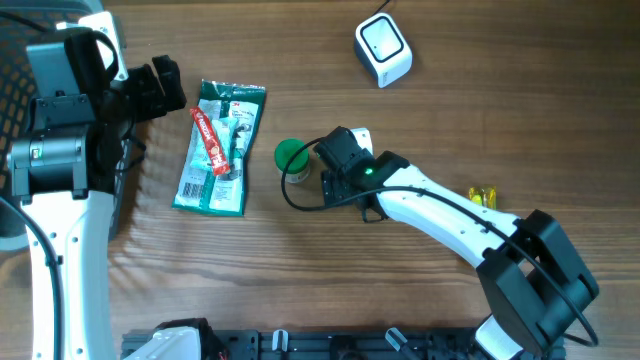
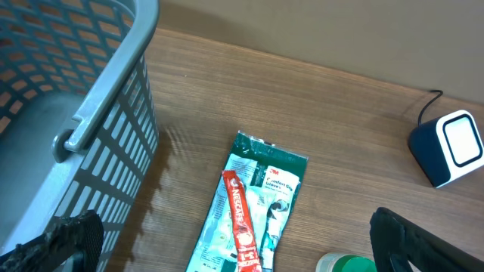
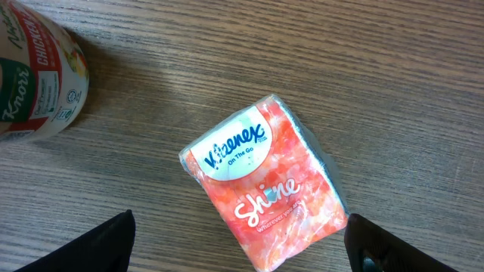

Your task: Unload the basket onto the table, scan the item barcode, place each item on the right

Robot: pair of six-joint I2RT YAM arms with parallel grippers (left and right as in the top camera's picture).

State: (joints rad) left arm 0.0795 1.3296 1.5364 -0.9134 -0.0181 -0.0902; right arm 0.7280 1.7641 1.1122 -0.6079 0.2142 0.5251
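Kleenex pack (image 3: 265, 181) lies flat on the desk (image 3: 393, 68), label up, right under my right gripper (image 3: 243, 245); jaws wide, either side of it, no contact; Knorr jar (image 3: 38, 75) just beside the pack; scanner (image 1: 383, 50) well apart from it. I'd call this pre-grasp; next: descend, pinch its sides; barcode not visible, probably underneath. Left gripper (image 1: 172, 88) far off, jaws wide.
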